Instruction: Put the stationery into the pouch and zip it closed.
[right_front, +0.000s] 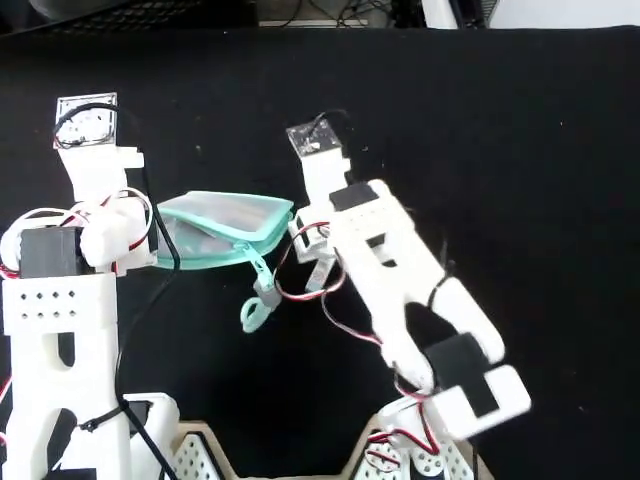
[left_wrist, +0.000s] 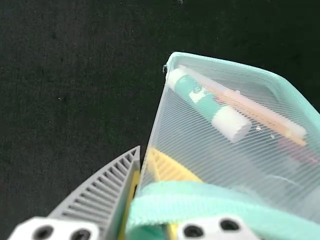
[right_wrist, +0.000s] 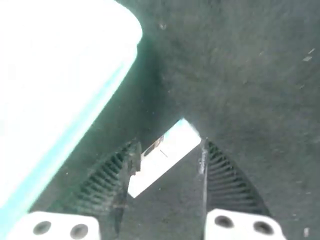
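The pouch (right_front: 225, 215) is a flat, soft-sided bag of translucent, finely ribbed plastic edged all round with woven mint-green tape. It lies on the matte black cloth (right_front: 500, 150) that covers the table, between the two white plastic arms. Through its wall the left wrist view shows a stubby white-and-teal cylinder (left_wrist: 210, 105) with a blunt round end. Beside that cylinder lies a thin orange stick (left_wrist: 260, 115), and both sit slantwise inside the pouch near its upper edge. From the pouch's front corner a narrow mint zip strap (right_front: 262, 285) trails onto the cloth and ends in a small loop. The left gripper (left_wrist: 144, 150) sits at the pouch's far end from the strap. One of its fingers is a grey ribbed wedge and the other is yellow and ribbed, seen through the plastic. The two are closed almost together with the pouch's edge pinched between them. The right gripper (right_wrist: 168, 145) hangs just beside the pouch's strap end, its two dark ribbed fingers spread part-way. A small flat pale slip (right_wrist: 160, 160) with a mint tip lies slantwise in the gap and touches one finger. It cannot be told whether the fingers press on the slip.
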